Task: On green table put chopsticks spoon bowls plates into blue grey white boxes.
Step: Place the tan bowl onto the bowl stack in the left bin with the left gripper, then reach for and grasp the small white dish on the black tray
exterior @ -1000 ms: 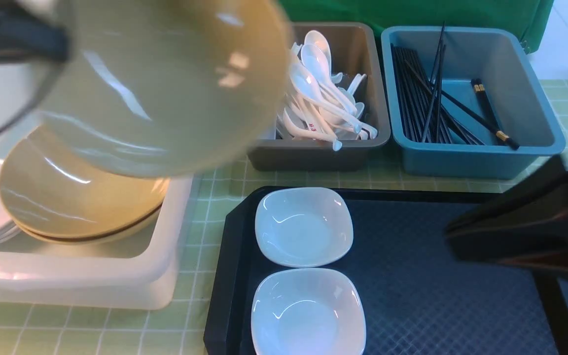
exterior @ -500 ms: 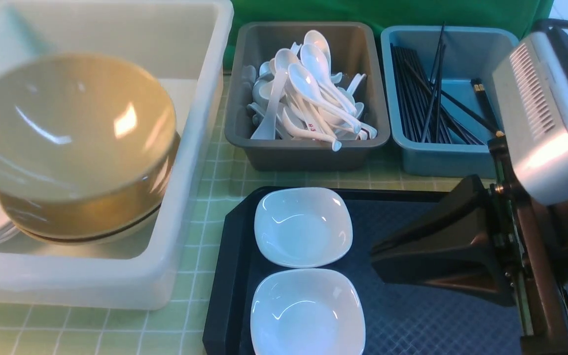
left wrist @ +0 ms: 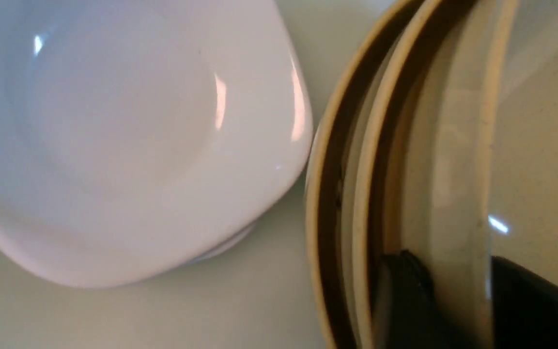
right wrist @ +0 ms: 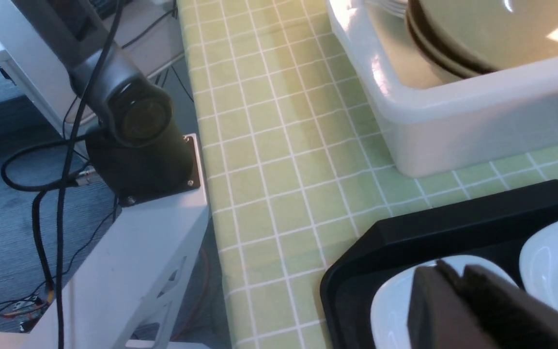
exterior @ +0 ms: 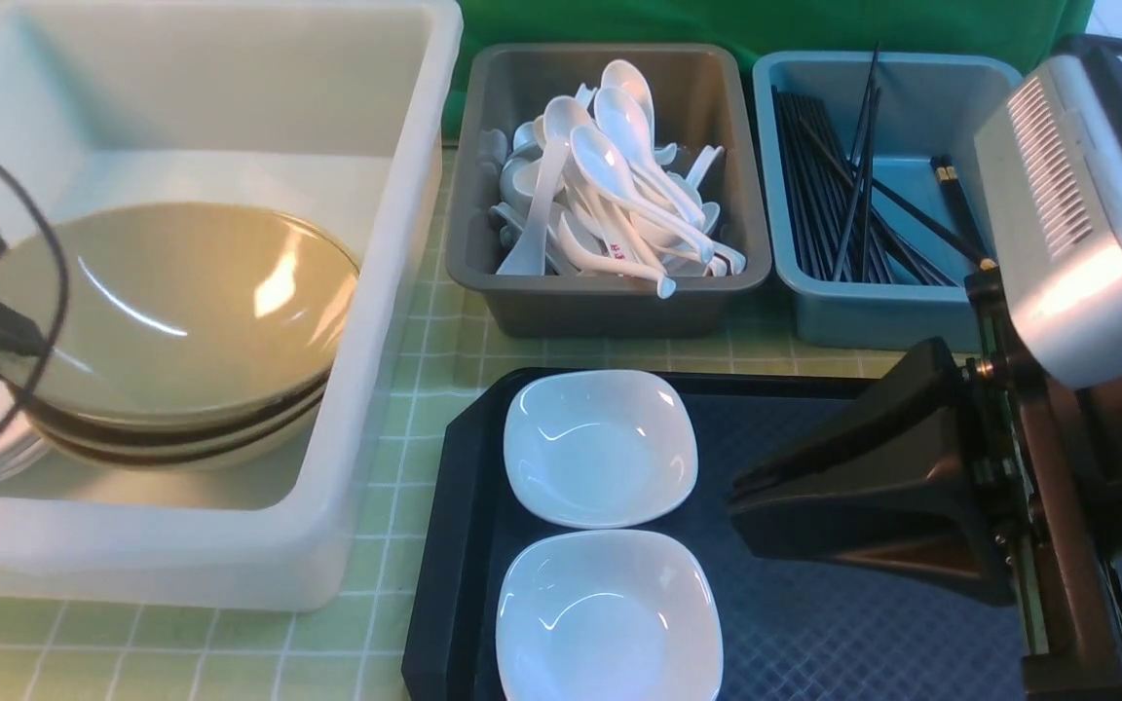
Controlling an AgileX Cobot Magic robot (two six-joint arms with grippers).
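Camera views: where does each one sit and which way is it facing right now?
Front view: between the arms, looking forward and down at white box, grey box, blue box and black tray; right gripper shows at right.
Left wrist view: low inside the white box, close on white plates and tan bowls; left gripper straddles the top bowl's rim.
Right wrist view: above the tray, facing the left arm's base; right gripper's tips show.
Shared: front and right wrist views both show white box, bowls and tray.
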